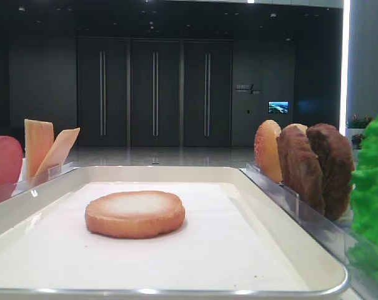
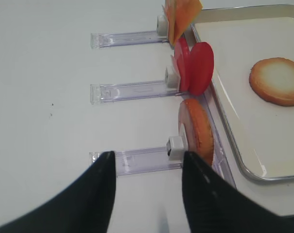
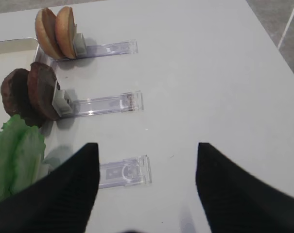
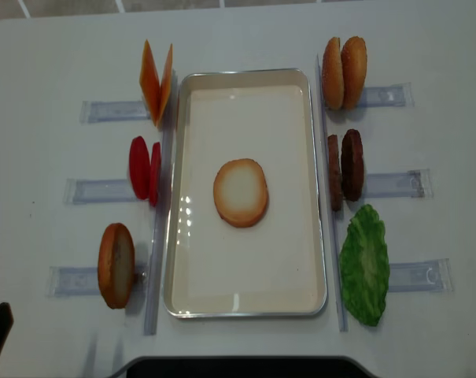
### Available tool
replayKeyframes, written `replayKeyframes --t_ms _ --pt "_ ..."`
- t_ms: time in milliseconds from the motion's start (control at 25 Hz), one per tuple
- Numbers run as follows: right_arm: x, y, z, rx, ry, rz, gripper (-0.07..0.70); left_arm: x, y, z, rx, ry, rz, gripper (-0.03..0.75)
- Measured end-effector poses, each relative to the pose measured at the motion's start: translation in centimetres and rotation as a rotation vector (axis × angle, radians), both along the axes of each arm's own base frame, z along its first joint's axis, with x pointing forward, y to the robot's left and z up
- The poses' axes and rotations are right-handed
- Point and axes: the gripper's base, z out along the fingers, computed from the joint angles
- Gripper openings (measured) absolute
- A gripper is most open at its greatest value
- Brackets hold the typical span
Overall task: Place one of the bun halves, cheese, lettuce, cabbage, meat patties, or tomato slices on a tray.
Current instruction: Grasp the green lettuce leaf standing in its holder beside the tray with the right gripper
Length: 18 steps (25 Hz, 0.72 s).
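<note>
A bun half (image 4: 241, 192) lies flat, pale face up, near the middle of the tray (image 4: 246, 302), touching nothing else. Left of the tray, three clear holders (image 4: 112, 110) stand in a column: the far one props two cheese slices (image 4: 156, 82) leaning apart in a V, the middle one holds two tomato slices (image 4: 144, 168) on edge, and the near one holds a single bun (image 4: 116, 264) upright. On the right, the far holder carries two buns (image 4: 344, 72) on edge side by side, the middle one two patties (image 4: 345, 168), and lettuce (image 4: 364, 264) leans by the near holder, just beside the tray's rim. The right gripper (image 3: 147, 187) hovers above the table (image 3: 210, 73) over the near right holder (image 3: 123, 172), its jaws spread wide with nothing between them; the lettuce sits off to its left in the wrist view. The left gripper (image 2: 147, 189) hangs over the near left holder (image 2: 137, 161), its dark fingers (image 2: 88, 199) apart and empty, the upright bun just beyond the right finger.
</note>
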Motion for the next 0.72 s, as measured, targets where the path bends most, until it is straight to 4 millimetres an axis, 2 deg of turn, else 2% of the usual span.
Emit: replayKeyframes --t_ms 720 --pt "0.00 0.00 0.00 0.000 0.000 0.000 0.416 0.00 0.00 0.00 0.000 0.000 0.000 0.345"
